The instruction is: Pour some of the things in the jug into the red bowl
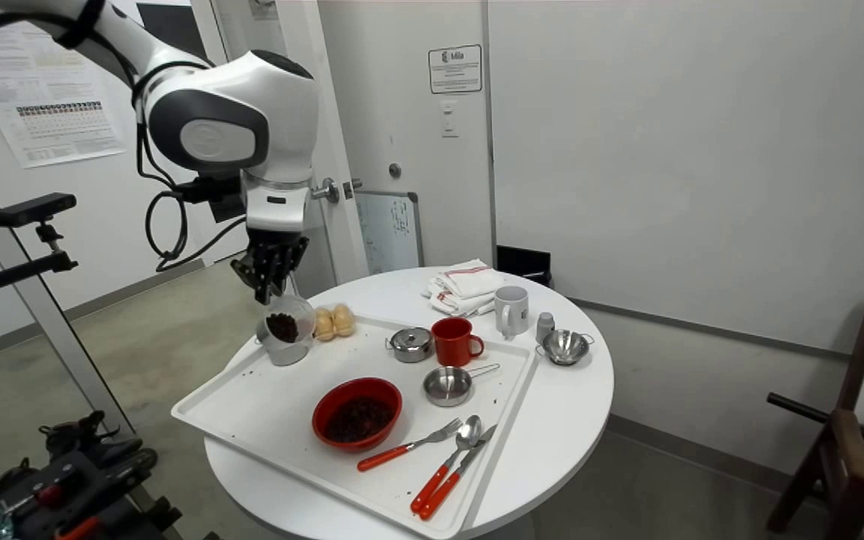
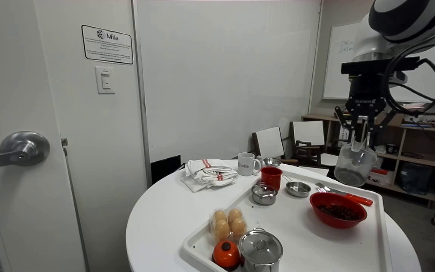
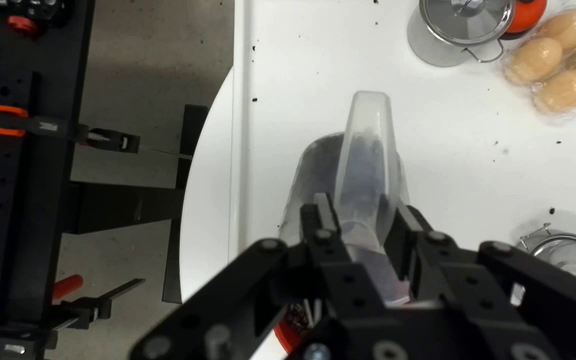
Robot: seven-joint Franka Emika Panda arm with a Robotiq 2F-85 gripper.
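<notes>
The jug [image 2: 355, 160] is a small translucent plastic jug with a long handle. It hangs tilted in the air above the tray, apart from the red bowl. Dark pieces [image 1: 282, 328] show in it in an exterior view. My gripper [image 2: 361, 138] is shut on the jug's handle, with a finger on each side in the wrist view [image 3: 365, 220]. The red bowl [image 1: 361, 386] sits on the tray with dark pieces in it; it also shows in an exterior view [image 2: 329, 220]. In the wrist view my gripper hides most of the bowl [image 3: 285, 334].
The white tray [image 1: 252, 401] lies on a round white table. A lidded steel pot [image 2: 261, 249], an orange pot [image 2: 226, 255] and eggs [image 2: 229, 223] stand at one end. A red mug [image 1: 453, 341], small pot [image 1: 412, 343], pan [image 1: 447, 385] and cutlery [image 1: 432, 484] are also on it.
</notes>
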